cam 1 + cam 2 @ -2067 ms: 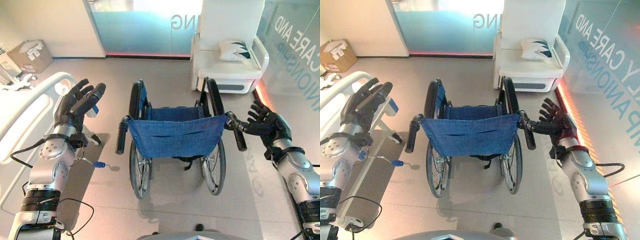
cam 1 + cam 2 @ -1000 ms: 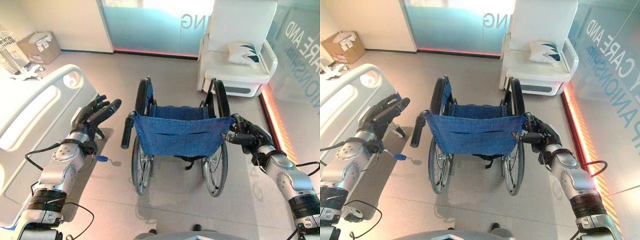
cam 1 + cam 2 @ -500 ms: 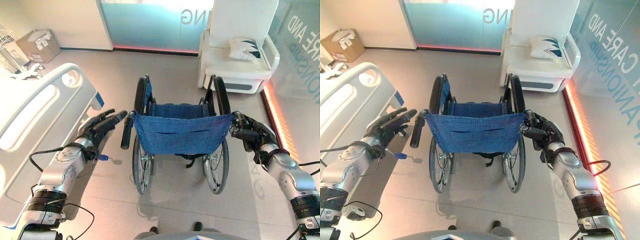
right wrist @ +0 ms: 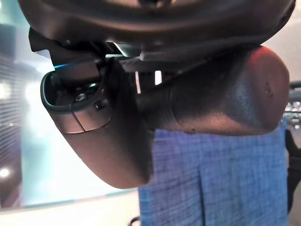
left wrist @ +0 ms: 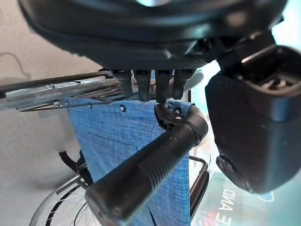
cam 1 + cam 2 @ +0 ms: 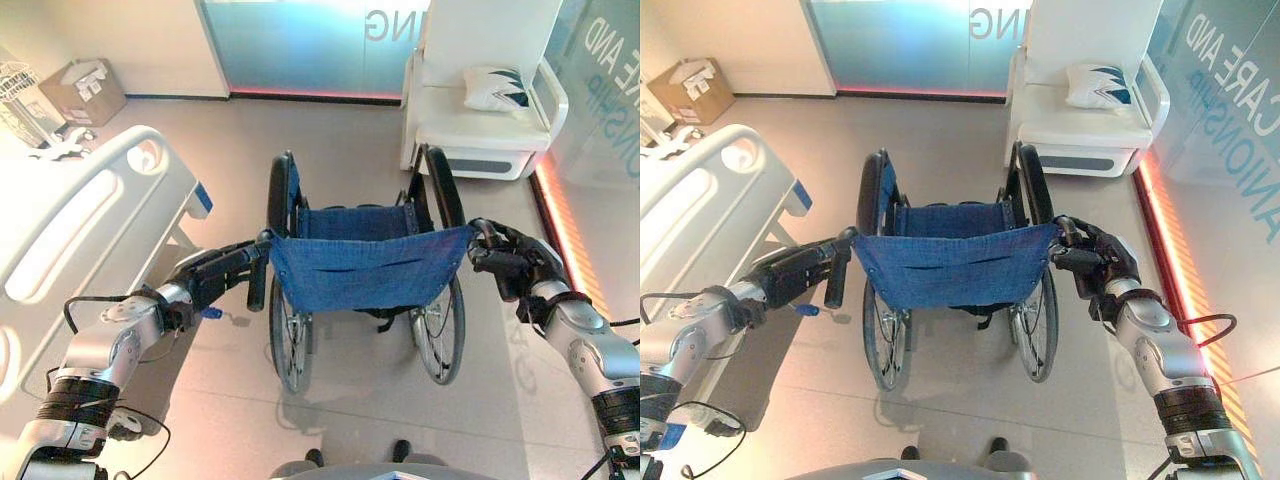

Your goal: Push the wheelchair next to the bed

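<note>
One handle gripped of two. Wheelchair (image 6: 365,268) at centre frame, back toward the camera. Right hand (image 6: 510,262) curled round the right grip (image 4: 169,106). Left hand (image 6: 215,272) straight-fingered at the left grip (image 6: 258,280), not closed.

If pushed one-sided, likely to yaw left towards the bed (image 6: 70,230). Small blue-tipped crank sticking out from the bed near the left wheel. Armchair (image 6: 480,110) at upper right and cardboard box (image 6: 85,90) at upper left, both well apart.
</note>
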Motion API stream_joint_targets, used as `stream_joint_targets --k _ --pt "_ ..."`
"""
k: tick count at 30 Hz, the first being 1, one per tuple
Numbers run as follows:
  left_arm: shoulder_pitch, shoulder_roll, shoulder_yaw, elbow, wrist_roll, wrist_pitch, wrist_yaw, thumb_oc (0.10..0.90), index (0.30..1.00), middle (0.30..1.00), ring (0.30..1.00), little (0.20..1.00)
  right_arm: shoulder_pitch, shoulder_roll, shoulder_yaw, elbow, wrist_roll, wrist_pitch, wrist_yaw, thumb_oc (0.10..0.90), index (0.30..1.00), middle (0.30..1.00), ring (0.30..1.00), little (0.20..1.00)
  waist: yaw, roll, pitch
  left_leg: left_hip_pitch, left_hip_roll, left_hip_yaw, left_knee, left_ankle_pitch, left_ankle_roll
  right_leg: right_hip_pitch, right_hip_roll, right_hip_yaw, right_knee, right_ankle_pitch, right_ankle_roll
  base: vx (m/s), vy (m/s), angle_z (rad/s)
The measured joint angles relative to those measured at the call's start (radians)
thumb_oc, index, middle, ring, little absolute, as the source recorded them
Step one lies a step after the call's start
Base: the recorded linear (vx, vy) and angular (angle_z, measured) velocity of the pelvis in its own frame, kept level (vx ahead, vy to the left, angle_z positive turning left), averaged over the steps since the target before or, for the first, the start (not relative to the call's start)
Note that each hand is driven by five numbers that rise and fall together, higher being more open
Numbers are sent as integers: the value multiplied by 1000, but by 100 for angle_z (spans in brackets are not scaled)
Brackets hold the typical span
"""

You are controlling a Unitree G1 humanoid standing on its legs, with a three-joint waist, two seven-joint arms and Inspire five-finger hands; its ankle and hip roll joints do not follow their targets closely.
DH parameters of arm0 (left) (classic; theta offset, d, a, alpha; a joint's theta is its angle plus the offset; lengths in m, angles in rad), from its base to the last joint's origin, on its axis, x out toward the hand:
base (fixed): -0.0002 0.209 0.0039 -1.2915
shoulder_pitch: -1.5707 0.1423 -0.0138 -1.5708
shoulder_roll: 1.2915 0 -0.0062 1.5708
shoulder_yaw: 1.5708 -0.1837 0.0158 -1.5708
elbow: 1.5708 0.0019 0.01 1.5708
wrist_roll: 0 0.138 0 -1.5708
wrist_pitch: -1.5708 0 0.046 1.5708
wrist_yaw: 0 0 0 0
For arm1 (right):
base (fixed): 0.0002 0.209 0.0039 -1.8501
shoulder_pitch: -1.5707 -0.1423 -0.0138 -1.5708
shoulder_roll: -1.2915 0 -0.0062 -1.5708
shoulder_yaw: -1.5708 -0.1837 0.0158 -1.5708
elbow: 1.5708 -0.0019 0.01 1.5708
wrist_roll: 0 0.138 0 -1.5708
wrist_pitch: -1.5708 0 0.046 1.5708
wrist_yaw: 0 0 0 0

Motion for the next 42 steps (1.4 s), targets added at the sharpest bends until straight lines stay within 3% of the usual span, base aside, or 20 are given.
stream_joint_targets --k 5,15,27,32,38,42 --pt "-25 43 -37 3 -34 23 -10 800 900 900 900 900 0 -12 4 -2 6 0 1 400 300 300 300 300 -2 2 1 0 0 0 0 0 0 1 0 -1 0 0 0 0 0 0" --pt "-47 49 -49 15 -109 66 21 800 900 900 900 900 0 -17 10 -2 6 -4 0 400 300 300 300 300 -2 3 2 0 -1 0 0 0 0 1 -1 -1 0 0 0 0 0 0" --pt "-122 108 -204 50 105 185 -156 800 900 900 900 900 -23 -39 45 1 43 -4 -12 400 300 300 300 300 -15 11 3 -1 0 0 0 3 -1 2 0 -3 0 0 0 0 0 0" --pt "-164 115 -233 49 182 188 -189 800 900 900 900 900 -25 -42 52 4 44 -5 -21 400 300 300 300 300 -16 13 2 -1 0 0 0 5 -1 4 0 -5 0 0 0 2 -3 1" --pt "-169 115 -243 49 190 189 -207 800 900 900 900 900 -27 -43 59 4 45 -7 -23 400 300 300 300 300 -19 14 2 0 0 0 0 5 -1 5 0 -5 0 0 0 0 0 0" --pt "-187 100 -278 50 109 185 -149 800 900 900 900 900 -41 -42 77 20 44 -17 -26 400 300 300 300 300 -22 14 2 3 0 3 0 5 -1 6 0 -4 0 0 0 0 0 0"
